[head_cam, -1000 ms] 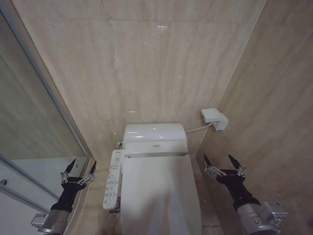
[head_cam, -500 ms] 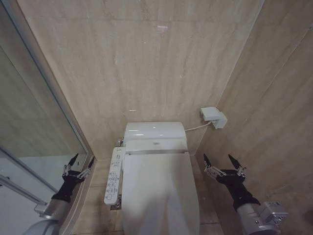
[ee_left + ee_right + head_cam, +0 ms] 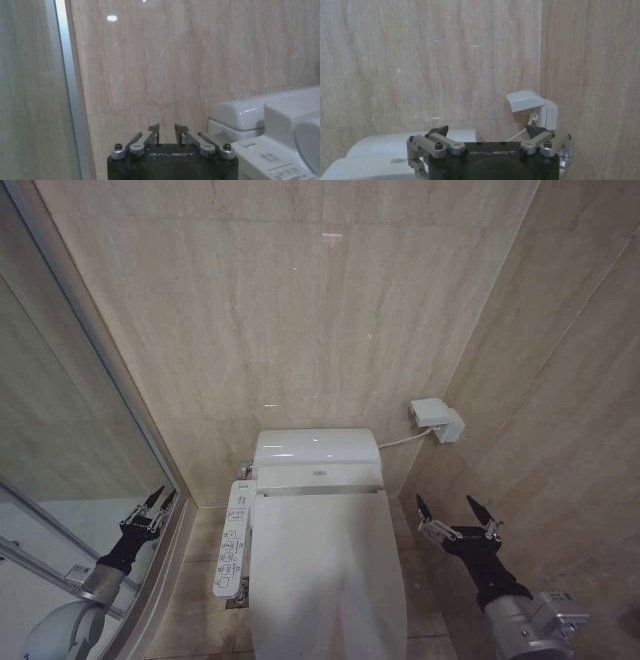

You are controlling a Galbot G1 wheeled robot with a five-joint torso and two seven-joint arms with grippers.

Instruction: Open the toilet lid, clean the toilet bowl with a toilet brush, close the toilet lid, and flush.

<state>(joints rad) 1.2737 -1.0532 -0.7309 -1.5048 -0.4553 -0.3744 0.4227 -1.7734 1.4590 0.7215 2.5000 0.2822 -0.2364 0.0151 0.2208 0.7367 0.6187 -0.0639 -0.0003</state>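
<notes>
Against the beige tiled back wall (image 3: 300, 310), the toilet lid (image 3: 325, 570) lies flat and closed over the toilet bowl (image 3: 245, 620), of which just a bit of the body shows below the button panel (image 3: 232, 540) on the robot's left side. Tank cover (image 3: 316, 448) sits behind the lid, touching the wall.

Left gripper (image 3: 155, 499) hangs low beside the glass shower partition (image 3: 60, 430), well apart from the panel, holding nothing. Head view has its fingers narrow; left wrist view (image 3: 167, 129) confirms the tips (image 3: 154, 128) are near each other with a small gap between, not touching. That wrist view also catches the partition's metal frame (image 3: 67, 82) and the corner of the tank plus the panel's edge, with a small green light on the panel that the head view can't resolve.

Right gripper (image 3: 458, 509) hovers to the right of the lid, near the side wall (image 3: 570, 410), fingers spread wide, empty. Right wrist view (image 3: 487, 131) agrees: tips far apart. It looks straight at the wall outlet box (image 3: 534, 108) with its flip cover raised and a cord running down toward the tank; head view shows the same box (image 3: 438, 421) up in the corner, cord going to the tank's right side.

Can't see inside the bowl with the lid down
</notes>
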